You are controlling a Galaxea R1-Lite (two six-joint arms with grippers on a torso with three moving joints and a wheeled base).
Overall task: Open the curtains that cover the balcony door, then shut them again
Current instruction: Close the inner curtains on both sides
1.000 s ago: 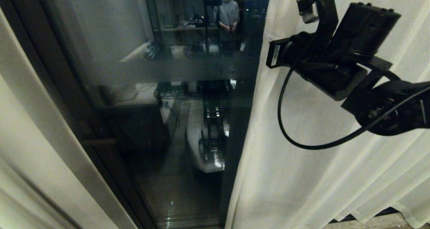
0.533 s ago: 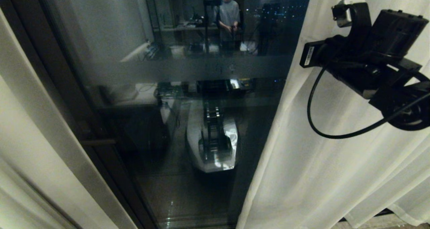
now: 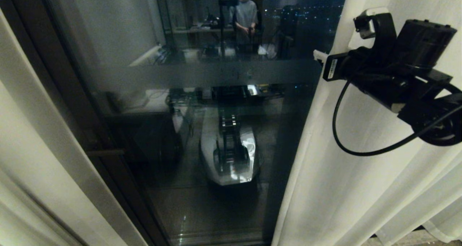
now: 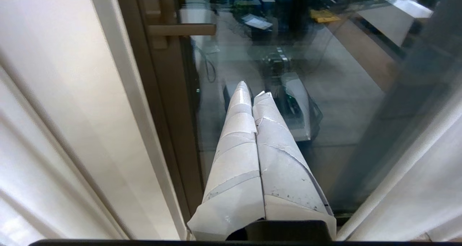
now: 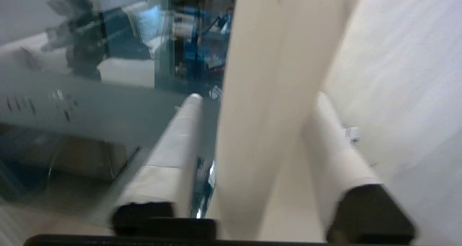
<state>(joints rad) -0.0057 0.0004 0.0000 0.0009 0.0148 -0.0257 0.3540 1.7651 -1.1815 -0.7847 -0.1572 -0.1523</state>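
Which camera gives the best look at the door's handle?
The left wrist view: the handle shows clearly there, a level bar on the door frame beside the shut left pincer. The head view shows the same bar dimly. The right wrist view doesn't show it.

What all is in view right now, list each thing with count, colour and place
curtains: two, cream; one at each side of the glass, right one's edge between the right gripper's fingers.
balcony door: one, dark frame, reflective glass, in the middle.
door handle: one, brownish, on the frame's left side.
person: one, grey shirt, reflected high in the glass.
right gripper: one, white-wrapped fingers, open, at the right curtain's edge.
left gripper: one, white-wrapped fingers, shut, pointing at the glass.
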